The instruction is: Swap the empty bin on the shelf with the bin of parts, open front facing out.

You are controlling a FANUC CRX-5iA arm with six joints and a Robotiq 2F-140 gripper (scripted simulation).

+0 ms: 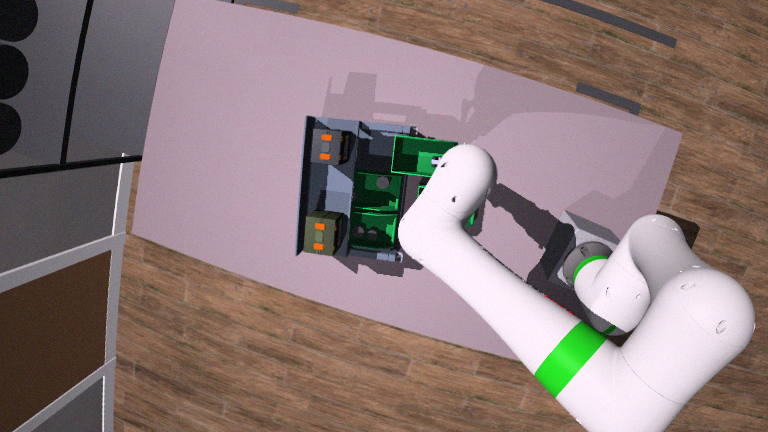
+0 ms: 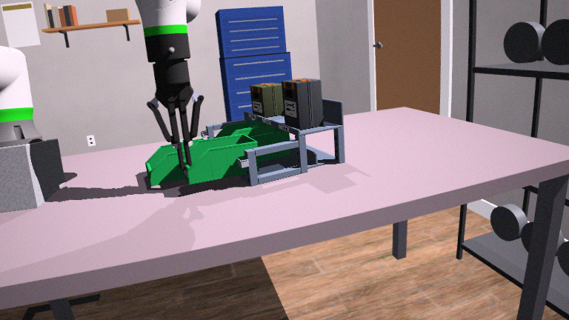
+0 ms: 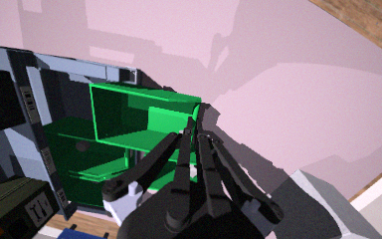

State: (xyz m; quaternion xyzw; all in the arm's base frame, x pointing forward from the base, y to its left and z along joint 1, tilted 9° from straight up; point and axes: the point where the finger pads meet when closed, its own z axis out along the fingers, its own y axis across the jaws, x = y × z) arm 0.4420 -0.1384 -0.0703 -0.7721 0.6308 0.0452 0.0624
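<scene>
The empty green bin (image 1: pixel 421 154) (image 2: pixel 218 155) (image 3: pixel 139 124) is drawn out in front of the grey shelf (image 1: pixel 339 195) (image 2: pixel 289 149), with its rear end still at the shelf's front edge. My gripper (image 2: pixel 184 164) (image 3: pixel 193 122) points straight down and is shut on this bin's thin wall at the end away from the shelf. The green bin with the parts (image 2: pixel 161 167) stands on the table right beside it, on the far side. In the top view my arm hides most of that bin, and its parts do not show.
Two more green bins holding round parts (image 1: pixel 373 184) (image 1: pixel 368 232) sit in the shelf under the low top board. An olive box (image 2: pixel 266 98) and a dark box (image 2: pixel 299 102) stand on that board. The grey base block (image 2: pixel 21 174) stands at the table's left.
</scene>
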